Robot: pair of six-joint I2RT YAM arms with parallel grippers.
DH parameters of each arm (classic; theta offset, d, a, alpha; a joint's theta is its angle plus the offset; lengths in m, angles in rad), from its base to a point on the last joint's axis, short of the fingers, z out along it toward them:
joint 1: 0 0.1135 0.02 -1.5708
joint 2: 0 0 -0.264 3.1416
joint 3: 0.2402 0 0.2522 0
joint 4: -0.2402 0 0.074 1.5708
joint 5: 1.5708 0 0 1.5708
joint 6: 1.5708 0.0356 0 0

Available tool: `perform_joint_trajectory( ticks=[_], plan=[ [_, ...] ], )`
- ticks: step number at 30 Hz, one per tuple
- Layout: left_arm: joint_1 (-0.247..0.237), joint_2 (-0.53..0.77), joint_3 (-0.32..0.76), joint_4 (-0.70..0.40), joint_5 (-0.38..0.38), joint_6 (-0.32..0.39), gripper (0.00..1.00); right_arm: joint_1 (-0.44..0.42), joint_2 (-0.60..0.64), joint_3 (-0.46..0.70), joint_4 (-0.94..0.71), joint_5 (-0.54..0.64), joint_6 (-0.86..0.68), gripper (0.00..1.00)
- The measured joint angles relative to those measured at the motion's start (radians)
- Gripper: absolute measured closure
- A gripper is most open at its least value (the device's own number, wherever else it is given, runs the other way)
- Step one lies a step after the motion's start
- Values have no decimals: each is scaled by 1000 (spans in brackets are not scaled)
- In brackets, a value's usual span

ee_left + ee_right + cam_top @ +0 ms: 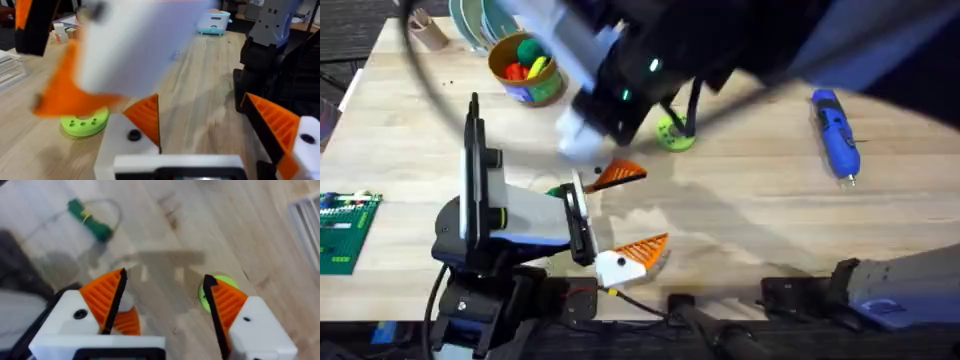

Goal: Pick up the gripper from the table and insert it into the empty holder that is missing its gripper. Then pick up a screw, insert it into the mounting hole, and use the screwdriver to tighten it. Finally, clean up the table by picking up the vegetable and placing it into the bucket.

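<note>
No loose gripper on table between tools | left tool (620,215) wide | right tool (162,300) wide

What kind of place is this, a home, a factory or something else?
Probably a robotics lab or workshop bench. A wooden table holds a blue screwdriver, a lime-green disc with holes and a green circuit-like board, and cables run at the near edge.
</note>
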Motion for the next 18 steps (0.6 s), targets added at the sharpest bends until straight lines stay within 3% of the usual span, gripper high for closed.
perform_joint_trajectory(
  ticks=[6, 18],
  plan=[
    [0, 0, 0, 0, -1, 0, 7, -133, 0, 0, 27, -3, 168, 9],
    [0, 0, 0, 1, -2, 0, 7, -361, 0, 0, -15, -7, 274, 11]
  ],
)
